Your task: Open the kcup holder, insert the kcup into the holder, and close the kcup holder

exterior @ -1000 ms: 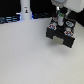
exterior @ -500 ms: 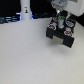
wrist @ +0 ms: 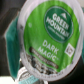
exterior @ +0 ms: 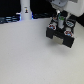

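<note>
The kcup holder (exterior: 62, 33) is a black boxy unit with small light handles, standing on the white table at the exterior view's upper right. My gripper (exterior: 60, 17) hangs right over its top, shut on the kcup (exterior: 61, 20), whose green top shows as a small spot under the fingers. The wrist view is almost filled by the kcup (wrist: 50, 37), its green lid printed "Green Mountain Dark Magic" and ringed by a white rim. Dark parts of the holder lie behind it. I cannot tell from these views whether the holder stands open.
A tall white cylinder (exterior: 25, 10) with a blue glow stands at the back, toward the exterior view's left. Dark items line the table's far edge. The white table (exterior: 30, 55) stretches in front of the holder.
The gripper with the kcup has stayed over the holder, with only a slight shift. Nothing else has moved.
</note>
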### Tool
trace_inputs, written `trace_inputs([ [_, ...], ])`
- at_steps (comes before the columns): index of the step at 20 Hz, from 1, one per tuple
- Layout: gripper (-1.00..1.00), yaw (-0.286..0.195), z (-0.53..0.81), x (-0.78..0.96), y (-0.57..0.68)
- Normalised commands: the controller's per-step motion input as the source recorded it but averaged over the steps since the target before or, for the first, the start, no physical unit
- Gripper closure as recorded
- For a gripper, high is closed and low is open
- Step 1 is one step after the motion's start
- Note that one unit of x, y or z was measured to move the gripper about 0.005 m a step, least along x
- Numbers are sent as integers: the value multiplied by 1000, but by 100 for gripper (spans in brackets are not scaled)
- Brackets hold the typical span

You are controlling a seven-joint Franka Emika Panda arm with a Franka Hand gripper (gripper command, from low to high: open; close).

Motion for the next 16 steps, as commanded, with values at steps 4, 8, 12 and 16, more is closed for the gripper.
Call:
trace_inputs([
  [4,100,7,-207,103,91],
  [8,100,15,-85,109,109],
  [12,-100,40,84,121,121],
  [16,-100,56,162,128,120],
])
